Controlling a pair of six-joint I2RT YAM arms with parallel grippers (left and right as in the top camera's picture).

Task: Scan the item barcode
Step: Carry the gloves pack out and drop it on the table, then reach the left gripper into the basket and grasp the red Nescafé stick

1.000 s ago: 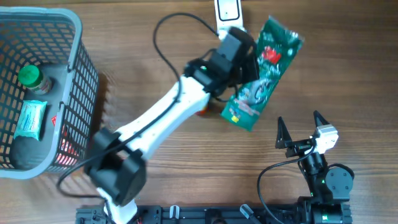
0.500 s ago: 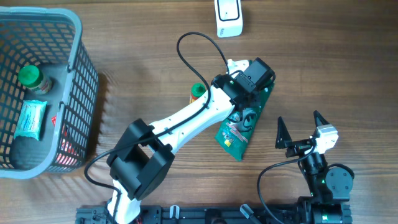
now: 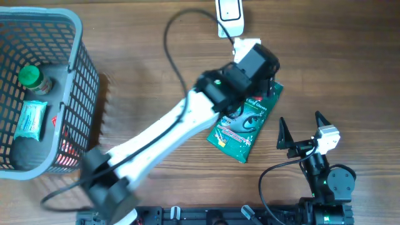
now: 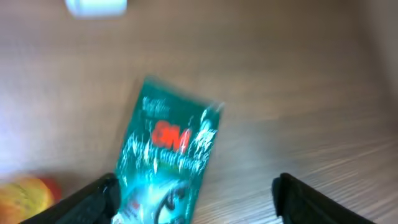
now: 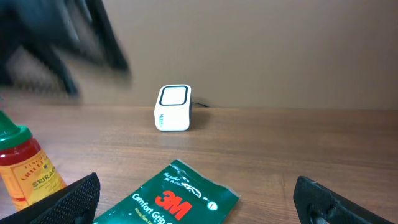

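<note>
Overhead straight down; wrist views share packet (image 5: 169, 199); left blurred, perhaps steeper.

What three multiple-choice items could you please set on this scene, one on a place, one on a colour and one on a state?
1. Where is the green 3M glove packet?
A. In a drawer.
B. Lying on the table.
C. On a shelf.

2. What colour is the barcode scanner?
A. White.
B. Black.
C. Red.

3. How is the right end effector?
A. Shut on the packet.
B. Shut with nothing held.
C. Open and empty.

Answers:
1 B, it lies flat on the bare wood.
2 A, its housing is white in both the overhead and right wrist views.
3 C, its fingers are spread wide with nothing between them.
</note>
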